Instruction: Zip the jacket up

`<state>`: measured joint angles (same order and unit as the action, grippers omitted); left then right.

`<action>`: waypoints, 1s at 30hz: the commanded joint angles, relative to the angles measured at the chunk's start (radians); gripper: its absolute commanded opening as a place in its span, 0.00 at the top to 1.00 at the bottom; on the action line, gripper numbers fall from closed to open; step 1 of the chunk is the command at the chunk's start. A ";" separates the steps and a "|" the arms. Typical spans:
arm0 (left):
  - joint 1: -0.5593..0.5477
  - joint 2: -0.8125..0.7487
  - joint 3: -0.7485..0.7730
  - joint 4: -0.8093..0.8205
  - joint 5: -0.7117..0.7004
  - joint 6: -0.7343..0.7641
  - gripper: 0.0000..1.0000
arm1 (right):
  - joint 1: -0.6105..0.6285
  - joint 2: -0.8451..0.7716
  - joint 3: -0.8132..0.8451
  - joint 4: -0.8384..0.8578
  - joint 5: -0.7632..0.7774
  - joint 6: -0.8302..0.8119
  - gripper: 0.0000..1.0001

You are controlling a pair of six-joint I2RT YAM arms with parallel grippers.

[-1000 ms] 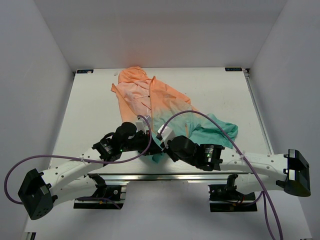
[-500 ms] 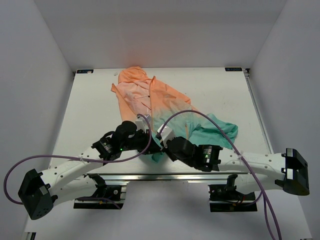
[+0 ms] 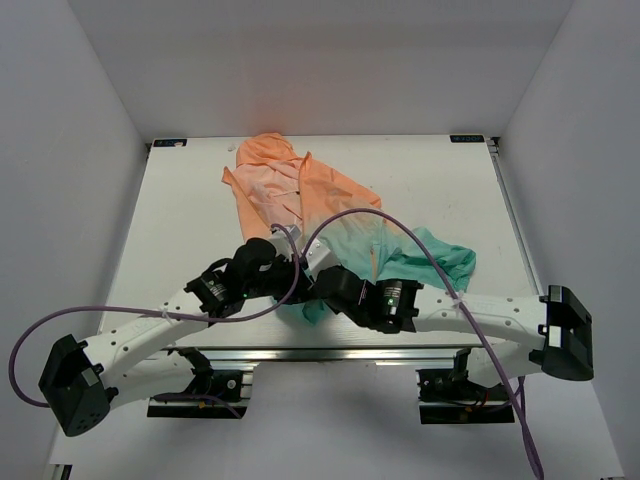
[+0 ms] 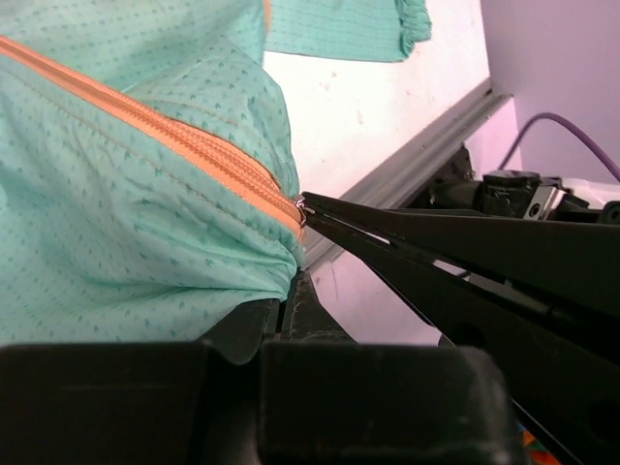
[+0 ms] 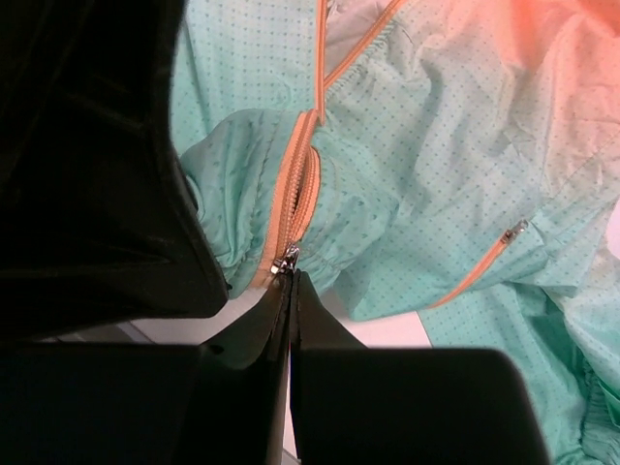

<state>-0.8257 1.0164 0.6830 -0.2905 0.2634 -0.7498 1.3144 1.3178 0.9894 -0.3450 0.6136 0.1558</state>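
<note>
The jacket (image 3: pixel 300 195) lies flat on the table, peach-orange at the far end and teal at the near hem. My left gripper (image 3: pixel 291 284) is shut on the teal hem (image 4: pixel 145 213) just beside the bottom of the orange zipper (image 4: pixel 194 150). Coming in from the right, my right gripper (image 3: pixel 318 286) is shut, its tips (image 5: pixel 289 278) pinching the small metal zipper pull (image 5: pixel 289 258) at the zipper's lower end. In the left wrist view its thin black fingers (image 4: pixel 436 242) reach that same zipper pull (image 4: pixel 301 206). Above the pull the two zipper halves (image 5: pixel 308 179) stand apart.
The metal rail (image 4: pixel 407 165) along the table's near edge runs right below the hem. A small pocket zipper (image 5: pixel 480 266) lies to the right on the teal cloth. Purple cables (image 3: pixel 400 235) arc over the jacket's lower part. White walls enclose the table (image 3: pixel 180 220).
My right gripper has closed on the zipper pull and the right arm has shifted left toward the left gripper. The left gripper keeps its hold on the hem.
</note>
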 commanded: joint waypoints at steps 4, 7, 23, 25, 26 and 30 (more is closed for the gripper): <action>-0.016 -0.016 -0.003 -0.278 0.047 0.021 1.00 | -0.167 0.044 0.133 -0.020 0.158 0.010 1.00; -0.016 -0.033 -0.005 -0.323 0.008 0.020 1.00 | -0.202 0.052 0.149 -0.057 -0.001 -0.042 1.00; -0.015 -0.085 0.122 -0.303 -0.125 0.063 0.42 | -0.205 -0.023 0.136 -0.190 -0.663 -0.085 1.00; -0.015 -0.114 0.116 -0.263 -0.102 0.066 0.32 | -0.207 -0.019 0.150 -0.207 -0.695 -0.067 1.00; -0.015 -0.124 0.103 -0.244 -0.066 0.066 0.29 | -0.207 -0.014 0.160 -0.218 -0.704 -0.056 1.00; -0.015 -0.148 0.058 -0.110 0.037 0.044 0.28 | -0.218 -0.002 0.181 -0.221 -0.800 -0.024 1.00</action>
<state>-0.8398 0.8986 0.7650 -0.5045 0.2054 -0.7040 1.1053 1.3170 1.1099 -0.5568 -0.0780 0.0975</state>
